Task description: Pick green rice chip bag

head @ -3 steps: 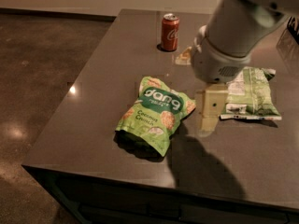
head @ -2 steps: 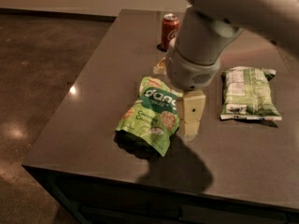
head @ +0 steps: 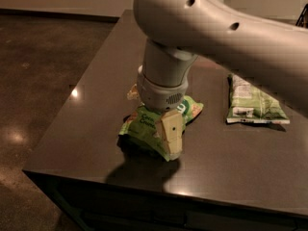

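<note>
The green rice chip bag [head: 141, 128] is lime green and puffy and lies on the dark table [head: 91, 114] near its front left. My gripper [head: 169, 138] has come down from above right onto the middle of the bag. The wrist and gripper cover the bag's centre and logo. Only the bag's left part and its far right corner [head: 193, 108] show. The big white arm [head: 207, 28] reaches in from the upper right.
A flatter green bag with a white label back [head: 252, 102] lies on the table to the right. The table's front edge [head: 159, 189] runs just below the gripper, and its left edge [head: 67, 100] drops to the dark floor.
The gripper has moved left and down, from beside the bag's right edge to right on top of it. The red can at the back is now hidden behind the arm.
</note>
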Robot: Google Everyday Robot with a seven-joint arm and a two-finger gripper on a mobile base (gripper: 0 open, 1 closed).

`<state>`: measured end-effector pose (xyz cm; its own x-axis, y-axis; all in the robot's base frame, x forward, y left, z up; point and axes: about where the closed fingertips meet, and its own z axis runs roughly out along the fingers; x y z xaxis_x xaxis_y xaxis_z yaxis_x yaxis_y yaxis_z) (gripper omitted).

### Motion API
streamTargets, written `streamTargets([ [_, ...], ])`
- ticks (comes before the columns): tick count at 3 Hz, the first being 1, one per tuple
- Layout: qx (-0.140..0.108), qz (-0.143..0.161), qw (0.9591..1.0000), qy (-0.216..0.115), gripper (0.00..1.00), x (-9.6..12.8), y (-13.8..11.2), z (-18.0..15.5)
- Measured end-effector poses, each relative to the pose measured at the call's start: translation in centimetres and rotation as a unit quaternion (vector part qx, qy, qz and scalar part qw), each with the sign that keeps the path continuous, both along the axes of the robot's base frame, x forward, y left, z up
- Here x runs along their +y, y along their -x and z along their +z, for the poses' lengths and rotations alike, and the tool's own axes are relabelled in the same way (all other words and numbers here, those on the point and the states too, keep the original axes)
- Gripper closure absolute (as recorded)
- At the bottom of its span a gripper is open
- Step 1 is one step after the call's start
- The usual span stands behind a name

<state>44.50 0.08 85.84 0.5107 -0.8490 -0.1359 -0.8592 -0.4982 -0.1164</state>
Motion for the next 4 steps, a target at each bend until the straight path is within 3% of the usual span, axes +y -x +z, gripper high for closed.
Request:
streamTargets([
  [2,0.016,0.043,0.9988,0.015,0.46,1.3,0.2,-0.2],
  [4,0.005,0.084,0.9964,-0.012,0.93,1.7,0.2,5.6],
])
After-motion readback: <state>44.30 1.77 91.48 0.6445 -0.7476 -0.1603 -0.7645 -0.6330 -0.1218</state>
